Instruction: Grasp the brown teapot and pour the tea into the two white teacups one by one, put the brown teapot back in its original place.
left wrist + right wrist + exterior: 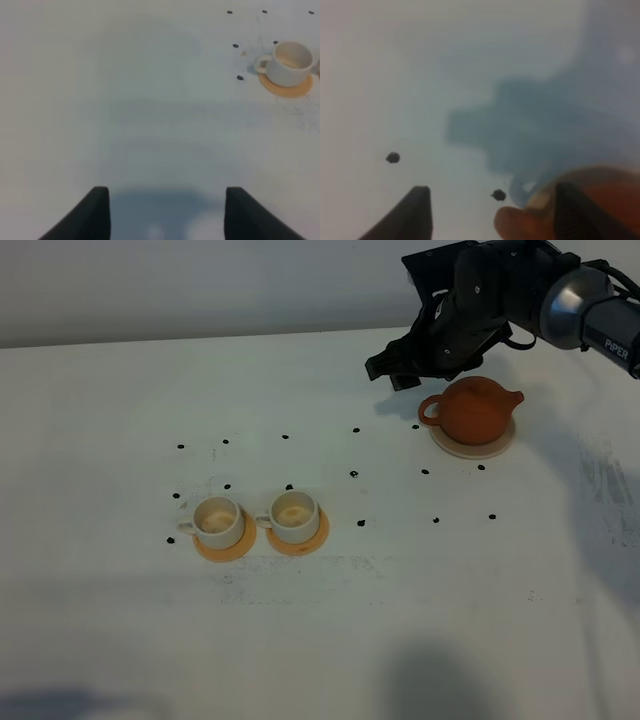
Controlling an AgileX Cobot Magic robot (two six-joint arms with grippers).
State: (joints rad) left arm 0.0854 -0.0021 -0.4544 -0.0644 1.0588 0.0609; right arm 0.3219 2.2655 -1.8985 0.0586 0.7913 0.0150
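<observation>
- Round reddish-brown teapot (478, 410), loop handle, upright on cream saucer (500, 448).
- Right gripper (395, 373) spread wide, seemingly beside its handle.
- Left gripper (165, 192) released, empty.

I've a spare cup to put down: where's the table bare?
Bare: the near strip of table in front of the left teacup and right teacup, and the far-left corner. Crowded: far right, the right gripper beside the brown teapot on its saucer.
</observation>
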